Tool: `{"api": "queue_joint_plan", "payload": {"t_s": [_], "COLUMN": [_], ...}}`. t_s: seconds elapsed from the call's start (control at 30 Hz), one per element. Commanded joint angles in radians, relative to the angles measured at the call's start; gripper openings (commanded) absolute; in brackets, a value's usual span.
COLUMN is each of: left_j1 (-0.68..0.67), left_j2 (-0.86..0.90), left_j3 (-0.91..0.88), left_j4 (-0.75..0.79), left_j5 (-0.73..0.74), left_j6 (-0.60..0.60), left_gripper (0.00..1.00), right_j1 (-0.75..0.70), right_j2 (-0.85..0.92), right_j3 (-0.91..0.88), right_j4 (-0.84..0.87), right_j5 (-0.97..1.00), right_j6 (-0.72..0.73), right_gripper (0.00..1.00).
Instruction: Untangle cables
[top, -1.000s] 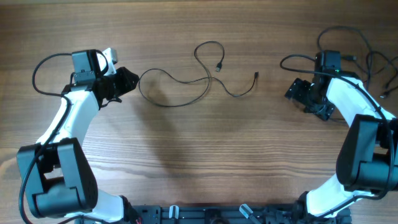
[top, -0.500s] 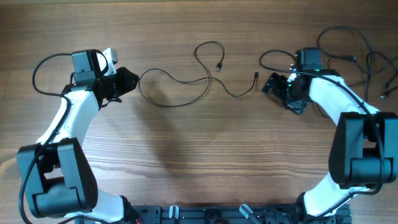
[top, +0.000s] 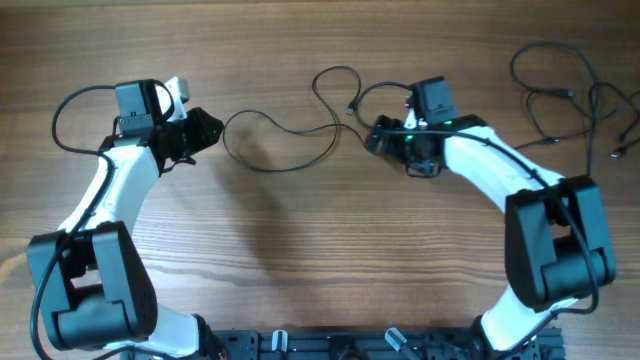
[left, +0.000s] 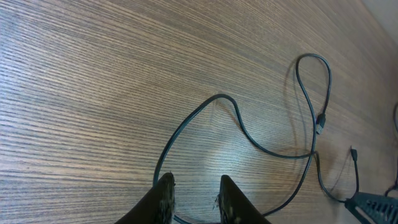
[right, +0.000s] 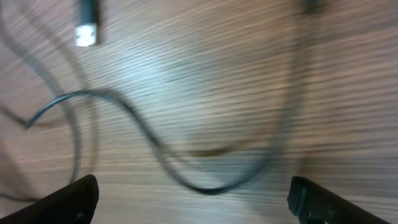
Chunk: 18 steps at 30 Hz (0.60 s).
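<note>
Cables: thin black cords (top: 290, 131) (left: 273, 154), matte and limp, far slimmer than the gripper fingers.
Location: flat on the wooden table (top: 320, 250), toward its far edge, between the two grippers.
Shape: a wide oval loop at the left, a narrow tall loop in the middle; the strands cross where the loops meet.
Plug (top: 352, 106) (left: 320, 123) (right: 86, 31): small with a silvery tip, lying free inside the tall loop.
Left gripper (top: 212, 128) (left: 196, 196): fingers narrowly apart at the oval loop's left end; the cord lies on the table below their tips; it is not pinched.
Right gripper (top: 383, 138) (right: 196, 202): jaws spread wide over the right-hand strand, holding nothing; its wrist view is blurred.
</note>
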Motion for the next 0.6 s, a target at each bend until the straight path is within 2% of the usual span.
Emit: {"api": "queue_joint_plan", "payload": {"t_s": [0.0, 0.3, 0.57], "left_j1": [0.003, 0.003, 0.003], "left_j2": [0.005, 0.005, 0.005], "left_j3": [-0.006, -0.006, -0.006], "left_j4": [0.003, 0.003, 0.002], "left_j5": [-0.008, -0.008, -0.008], "left_j6": [0.002, 0.002, 0.002], "left_gripper": [0.25, 0.26, 0.26], "right_j1": [0.066, 0.188, 0.293], "right_j2": [0.027, 0.027, 0.027], "right_j3": [-0.003, -0.003, -0.003], "right_j4": [0.04, 0.164, 0.26], "right_j5": [-0.012, -0.012, 0.06], "right_j6": [0.037, 0.197, 0.198], "right_gripper": [1.0, 1.0, 1.0]}}
